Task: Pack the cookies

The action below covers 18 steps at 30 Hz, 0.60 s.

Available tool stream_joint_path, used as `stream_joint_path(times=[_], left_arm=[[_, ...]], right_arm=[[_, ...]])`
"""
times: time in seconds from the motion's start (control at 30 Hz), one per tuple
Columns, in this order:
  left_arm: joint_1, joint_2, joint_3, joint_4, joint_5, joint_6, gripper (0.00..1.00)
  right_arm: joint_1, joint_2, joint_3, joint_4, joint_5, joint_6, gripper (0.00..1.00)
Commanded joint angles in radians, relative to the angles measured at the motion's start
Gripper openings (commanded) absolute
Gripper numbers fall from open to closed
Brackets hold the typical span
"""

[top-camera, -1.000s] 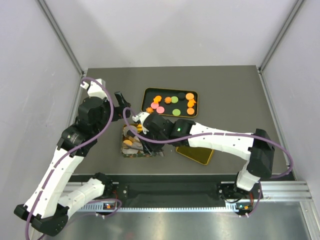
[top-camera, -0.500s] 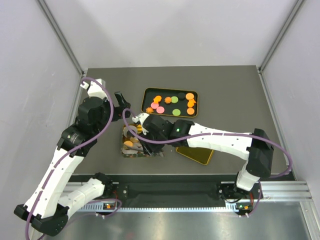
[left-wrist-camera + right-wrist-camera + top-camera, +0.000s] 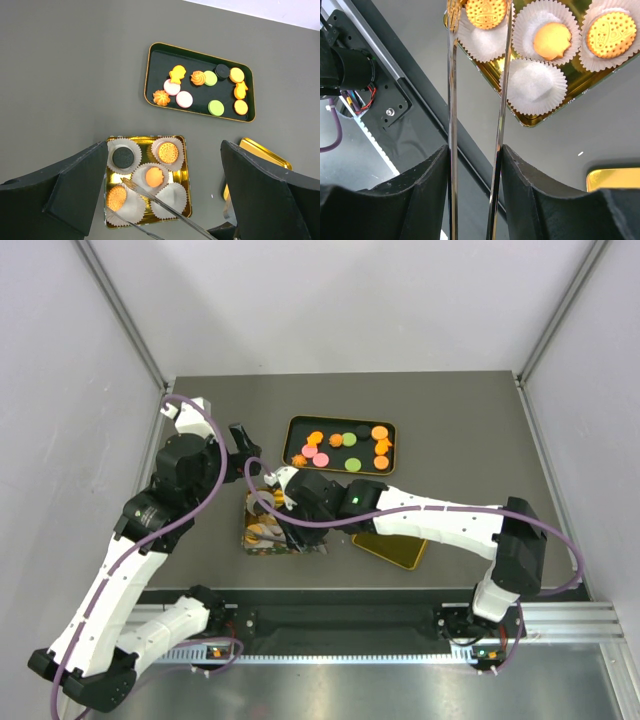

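No legible text, labels, brands or numbers, embossed marks on the cookies (image 3: 611,35) too fine to read

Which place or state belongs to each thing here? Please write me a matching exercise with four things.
1. green cookies
2. dotted round cookies
3. tongs
4. left hand

a. open, holding nothing
b. in paper cups on the gold tray
c. gripped by the right hand
d. on the black tray

Pairs: 1-d, 2-b, 3-c, 4-a
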Motion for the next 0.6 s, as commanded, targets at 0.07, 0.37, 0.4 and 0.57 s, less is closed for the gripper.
stream_joint_path(times=[0.07,0.37,0.4,0.57], left_arm=[[0.002,-0.009,0.018,0.046,-0.014,0.009,0.99],[0.002,-0.014,0.022,0.046,-0.017,0.011,0.99],[0.002,-0.014,0.022,0.045,-0.017,0.011,0.99],[0.002,-0.017,0.027,0.04,-0.018,0.014,0.99]], right_arm=[[0.016,-0.015,0.001,0.047,0.011,0.006,0.44],[0.006,-0.045,0.027,0.027,0.069,-0.006,0.44],[0.001,-0.05,0.029,0.024,0.075,-0.011,0.44],[-0.074,-0.11,0.02,0.001,0.121,-0.028,0.43]])
